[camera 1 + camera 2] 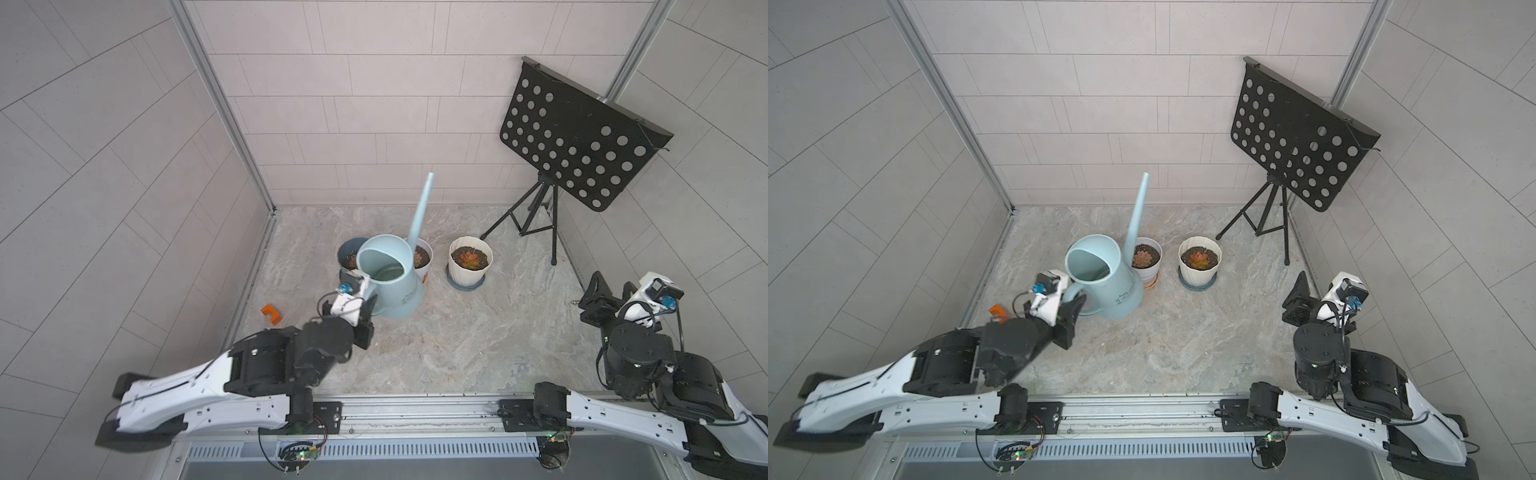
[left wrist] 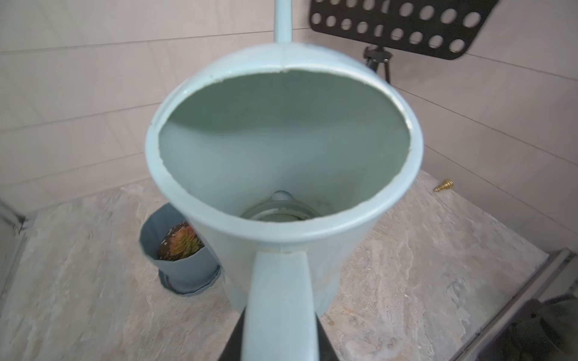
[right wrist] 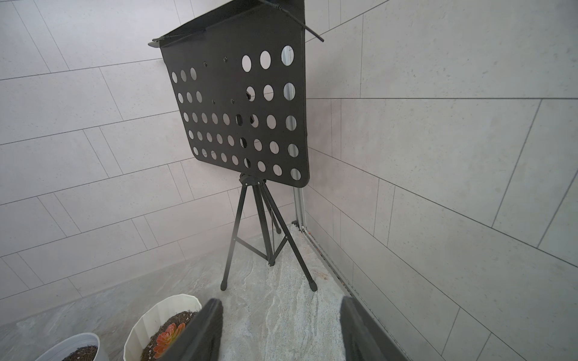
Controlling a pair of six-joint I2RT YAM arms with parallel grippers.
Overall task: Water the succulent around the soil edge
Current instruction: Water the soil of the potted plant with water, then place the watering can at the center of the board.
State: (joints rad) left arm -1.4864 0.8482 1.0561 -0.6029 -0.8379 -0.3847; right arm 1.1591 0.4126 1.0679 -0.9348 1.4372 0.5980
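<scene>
The left gripper (image 1: 369,309) is clamping the handle (image 2: 281,297) of the light blue watering can (image 1: 390,282). The can is held up off the tabletop just ahead of the gripper, beside the white pot (image 1: 1148,270) with its succulent (image 1: 1142,258). The right gripper (image 3: 281,331) is hanging with jaws apart and empty, well right of the ribbed white pot (image 1: 470,274).

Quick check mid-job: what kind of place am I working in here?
Likely a staged robot test cell: tile-look wall panels in metal framing, a marble-look tabletop, with potted succulents and a music stand as props.
</scene>
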